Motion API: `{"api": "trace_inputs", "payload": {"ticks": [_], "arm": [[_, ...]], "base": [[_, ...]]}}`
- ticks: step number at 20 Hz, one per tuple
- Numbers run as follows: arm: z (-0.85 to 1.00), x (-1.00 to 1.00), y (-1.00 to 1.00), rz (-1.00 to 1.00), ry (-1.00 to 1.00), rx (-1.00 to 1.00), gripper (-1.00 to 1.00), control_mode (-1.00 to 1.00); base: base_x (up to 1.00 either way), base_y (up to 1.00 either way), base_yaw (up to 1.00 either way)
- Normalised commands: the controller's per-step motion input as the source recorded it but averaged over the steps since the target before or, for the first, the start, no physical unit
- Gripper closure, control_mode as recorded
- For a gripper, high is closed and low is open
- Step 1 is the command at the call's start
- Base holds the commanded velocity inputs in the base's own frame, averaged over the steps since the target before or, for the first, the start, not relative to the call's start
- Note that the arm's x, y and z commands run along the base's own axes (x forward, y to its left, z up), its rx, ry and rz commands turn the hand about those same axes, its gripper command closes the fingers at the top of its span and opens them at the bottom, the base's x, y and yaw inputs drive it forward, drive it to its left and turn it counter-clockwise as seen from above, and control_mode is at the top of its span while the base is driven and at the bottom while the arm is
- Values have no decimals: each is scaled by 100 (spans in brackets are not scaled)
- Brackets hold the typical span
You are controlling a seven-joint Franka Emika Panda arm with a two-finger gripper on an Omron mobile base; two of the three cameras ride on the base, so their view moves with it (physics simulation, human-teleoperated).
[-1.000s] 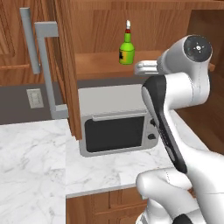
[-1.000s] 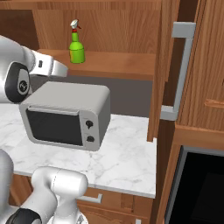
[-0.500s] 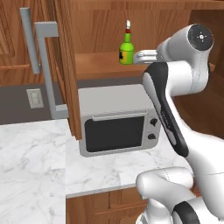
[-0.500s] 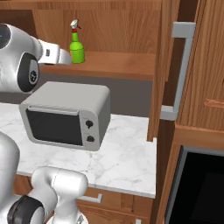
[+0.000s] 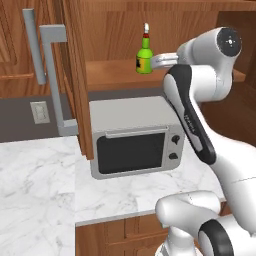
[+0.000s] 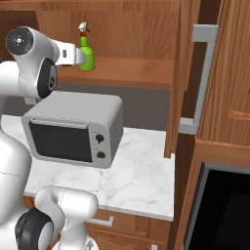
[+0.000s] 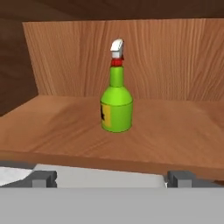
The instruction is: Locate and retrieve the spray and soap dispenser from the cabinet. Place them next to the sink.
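Observation:
The spray (image 7: 116, 105), a bright green bottle with a white and red nozzle, stands upright on the wooden shelf of the open cabinet (image 5: 110, 75). In the hand view it is straight ahead, a short way beyond my dark fingertips (image 7: 43, 178). My gripper (image 7: 113, 178) is open with nothing between its fingers. In the left base view the gripper (image 5: 158, 60) reaches in level from the right, just short of the spray (image 5: 145, 56). In the right base view the gripper (image 6: 81, 57) is at the left side of the spray (image 6: 86, 52). The soap dispenser and the sink are out of view.
A grey microwave (image 5: 135, 140) sits on the white marble counter (image 5: 35, 185) directly under the shelf. The open cabinet door with its grey bar handle (image 5: 54, 82) hangs left of the shelf. A dark oven front (image 6: 224, 210) is at the lower right.
The arm has risen and swung its hand toward the spray, closing the distance along the shelf. The bottle has not moved and the fingers have stayed open.

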Motion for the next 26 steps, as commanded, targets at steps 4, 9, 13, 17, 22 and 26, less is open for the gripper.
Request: {"api": "trace_inputs", "payload": {"ticks": [4, 9, 13, 17, 22, 26], "arm": [[5, 52, 0, 1, 0, -10, -100, -100], [15, 49, 0, 0, 0, -7, -100, -100], [15, 35, 1, 0, 0, -1, -100, -100], [-1, 19, 10, -7, -7, 3, -100, -100], [-5, 25, 17, -11, -2, 0, -100, -100], [-5, 27, 11, -12, -2, 0, -100, -100]], "base": [[0, 0, 0], [0, 0, 0], [0, 0, 0], [0, 0, 0], [0, 0, 0], [0, 0, 0]]}}
